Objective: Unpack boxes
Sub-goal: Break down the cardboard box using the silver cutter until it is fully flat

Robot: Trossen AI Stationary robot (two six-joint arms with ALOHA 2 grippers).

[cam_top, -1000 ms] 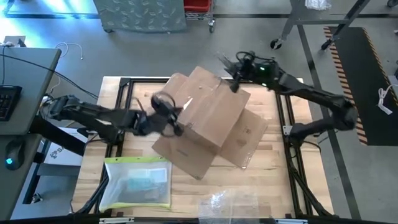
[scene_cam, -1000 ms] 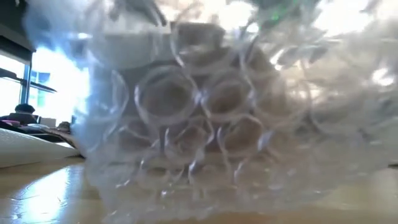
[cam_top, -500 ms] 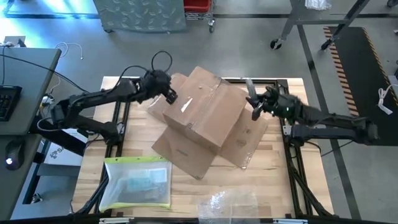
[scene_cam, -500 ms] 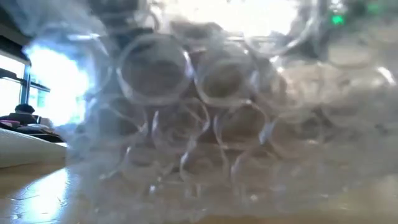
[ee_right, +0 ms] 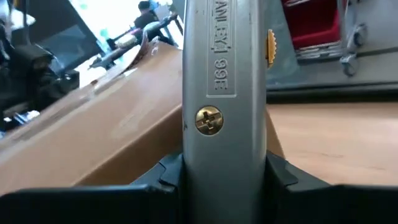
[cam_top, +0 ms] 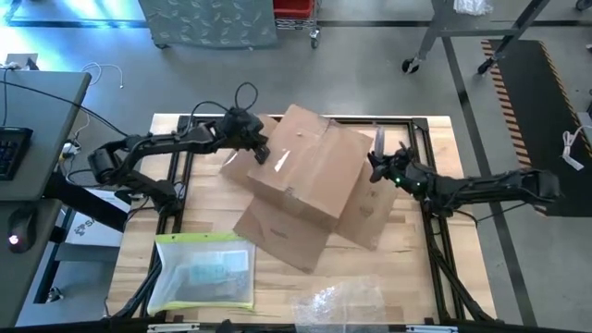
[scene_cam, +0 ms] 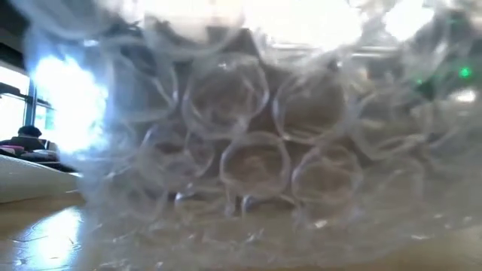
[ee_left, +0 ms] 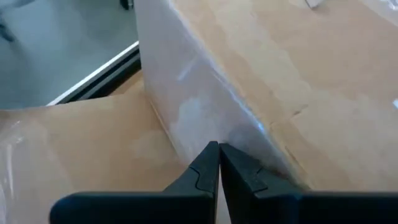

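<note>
Cardboard box [cam_top: 310,180] sits tilted mid-surface [cam_top: 407,277], flaps splayed. Left claw [cam_top: 260,148], fingers pressed together, touches its taped upper-left edge. Right claw [cam_top: 378,166] clamps a grey utility knife [ee_right: 224,93] beside the box's right side, possibly touching it.

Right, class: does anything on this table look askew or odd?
The cardboard carton sits skewed to the table's edges, flaps splayed beneath it. The right gripper clamps a grey utility knife beside it; the left gripper, shut, presses at its taped edge. Bubble wrap blocks the low view.
</note>
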